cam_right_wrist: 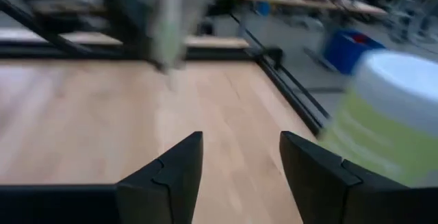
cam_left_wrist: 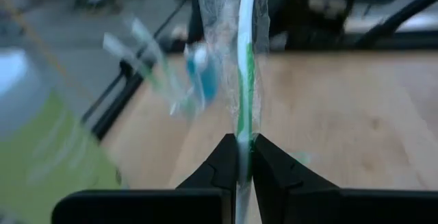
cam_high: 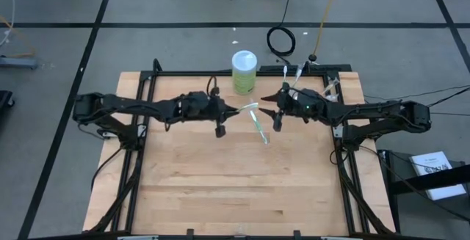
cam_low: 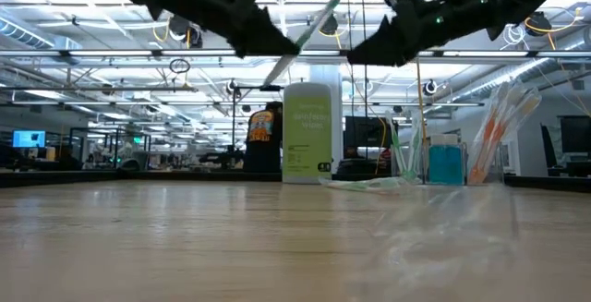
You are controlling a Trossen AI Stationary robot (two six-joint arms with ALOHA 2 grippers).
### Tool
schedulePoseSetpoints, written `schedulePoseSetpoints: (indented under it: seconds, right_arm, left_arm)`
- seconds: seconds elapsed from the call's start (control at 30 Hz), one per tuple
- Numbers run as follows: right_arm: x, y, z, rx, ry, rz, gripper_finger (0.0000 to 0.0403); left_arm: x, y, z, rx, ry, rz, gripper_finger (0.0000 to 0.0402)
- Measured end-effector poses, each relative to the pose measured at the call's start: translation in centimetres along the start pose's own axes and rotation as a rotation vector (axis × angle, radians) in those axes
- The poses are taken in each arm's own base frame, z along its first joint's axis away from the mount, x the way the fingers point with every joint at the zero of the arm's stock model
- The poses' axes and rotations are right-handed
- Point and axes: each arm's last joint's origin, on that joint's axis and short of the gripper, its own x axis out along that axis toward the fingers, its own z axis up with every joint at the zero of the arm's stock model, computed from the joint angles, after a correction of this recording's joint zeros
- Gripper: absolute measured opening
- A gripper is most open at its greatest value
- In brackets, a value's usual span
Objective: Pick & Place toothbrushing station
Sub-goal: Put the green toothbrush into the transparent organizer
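A robotics lab set up in a large open industrial hall.

The pale wooden worktop (cam_high: pixel 235 174) sits in a black metal frame (cam_high: pixel 139 152) on a grey concrete floor (cam_high: pixel 59 56) marked with dark lines, with loose black cables (cam_high: pixel 280 40) lying beyond the frame, past the right pincer (cam_high: pixel 273 112). Level across the worktop, far behind both pincers, the room opens wide: long rows of white ceiling strip lights (cam_low: pixel 83 80), exposed overhead beams, distant desks with lit blue monitor screens (cam_low: pixel 28 138), and a person in a black top with orange print (cam_low: pixel 262 128) standing well back.

Bright overhead light, blurred wrist views
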Motion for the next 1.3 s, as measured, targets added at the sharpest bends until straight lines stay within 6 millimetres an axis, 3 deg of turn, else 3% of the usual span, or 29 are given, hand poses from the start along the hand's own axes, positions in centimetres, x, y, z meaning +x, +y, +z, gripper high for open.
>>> schedulePoseSetpoints:
  seconds: [0.17,0.33,0.5,0.9,1.3]
  right_arm:
    - [-0.1,0.0,1.2,0.024,-0.124,0.036,0.0221]
    - [-0.2,-0.1,2.0,0.064,-0.217,0.041,0.0256]
    - [0.3,0.2,2.6,0.079,-0.325,0.148,0.0263]
    - [2.8,0.0,1.6,0.069,-0.453,0.126,0.0236]
    - [2.7,0.1,1.8,0.043,-0.485,0.169,0.0137]
  left_arm:
    - [1.4,1.4,0.2,0.030,-0.148,-0.104,0.0023]
    - [2.1,2.6,-0.2,0.025,-0.165,-0.088,0.0023]
    - [2.3,3.1,-0.5,0.016,-0.153,-0.074,0.0023]
    - [2.2,3.0,-0.2,0.014,-0.188,-0.097,0.0023]
    - [2.2,3.0,-0.1,0.011,-0.199,-0.111,0.0023]
